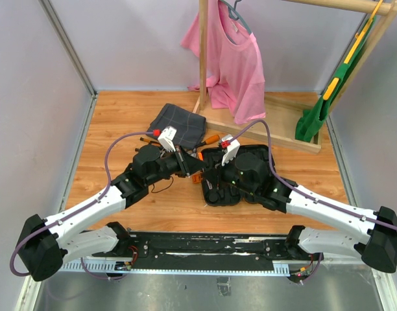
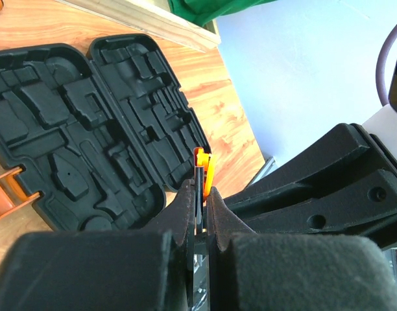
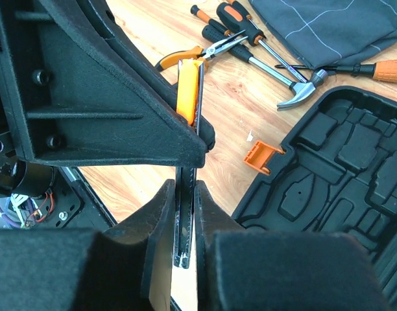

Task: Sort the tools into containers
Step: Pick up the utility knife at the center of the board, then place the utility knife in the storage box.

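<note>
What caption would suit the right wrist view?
Right gripper pinches a slim orange-and-black tool beside the open black case.

1 case (image 3: 328,188), 1 hammer (image 3: 301,96), 1 pliers (image 3: 215,47).

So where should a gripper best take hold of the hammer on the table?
Take the hammer by its metal shaft just behind the head, from straight above, closing across the shaft. It lies flat, and its grip end is packed among the screwdrivers, probably too tight.

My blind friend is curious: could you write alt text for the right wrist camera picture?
The right gripper is shut on a thin orange-and-black tool. Behind it, pliers, screwdrivers and a hammer lie on the wooden table beside an open black case.
</note>
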Available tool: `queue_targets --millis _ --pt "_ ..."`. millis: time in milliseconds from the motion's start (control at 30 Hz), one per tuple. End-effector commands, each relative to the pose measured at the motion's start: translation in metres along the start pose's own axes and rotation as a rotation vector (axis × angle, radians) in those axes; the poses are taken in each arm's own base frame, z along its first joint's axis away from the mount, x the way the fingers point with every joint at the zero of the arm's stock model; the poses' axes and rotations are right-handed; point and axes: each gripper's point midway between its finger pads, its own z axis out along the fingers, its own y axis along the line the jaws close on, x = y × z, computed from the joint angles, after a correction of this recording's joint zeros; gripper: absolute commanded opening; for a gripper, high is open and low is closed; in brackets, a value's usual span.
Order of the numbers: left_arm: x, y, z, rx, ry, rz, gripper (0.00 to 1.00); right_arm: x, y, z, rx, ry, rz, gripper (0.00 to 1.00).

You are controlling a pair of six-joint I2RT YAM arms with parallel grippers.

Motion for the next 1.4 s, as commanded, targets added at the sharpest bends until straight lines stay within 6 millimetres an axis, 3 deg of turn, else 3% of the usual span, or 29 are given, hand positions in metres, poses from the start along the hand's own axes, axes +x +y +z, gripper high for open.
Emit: queue_targets --millis 0,67,233,333,433,667,867,1033,1367 --pt "-0.005 -0.008 0.001 0.031 -0.015 -0.002 0.03 -0.016 0.008 -0.002 -0.002 -0.035 -0.002 0.01" --pt "-0.007 -0.006 0.0 0.02 -0.023 0.005 0.14 -0.016 0.008 -0.002 0.003 -0.036 0.003 0.01" --pt "-0.016 -0.004 -0.003 -0.014 -0.056 0.028 0.56 -0.012 0.0 -0.002 0.039 -0.025 0.006 0.01" --pt "-0.021 0.003 -0.005 -0.055 -0.069 0.049 0.66 -0.011 -0.014 -0.006 0.112 -0.023 0.005 0.01" --pt "-0.023 0.021 -0.008 -0.139 -0.073 0.07 0.69 -0.006 -0.033 -0.011 0.206 -0.013 -0.006 0.0" --pt "-0.014 0.08 -0.021 -0.42 -0.049 0.098 0.69 0.031 -0.079 -0.014 0.343 0.126 0.046 0.0" --pt "-0.001 0.1 -0.028 -0.471 -0.029 0.089 0.69 0.055 -0.113 -0.013 0.369 0.162 0.166 0.0" --pt "0.006 0.11 -0.031 -0.506 -0.021 0.073 0.69 0.064 -0.148 -0.022 0.529 0.189 0.222 0.0" --pt "0.03 0.137 -0.041 -0.582 0.018 0.043 0.69 0.089 -0.164 -0.008 0.634 0.408 0.175 0.01"
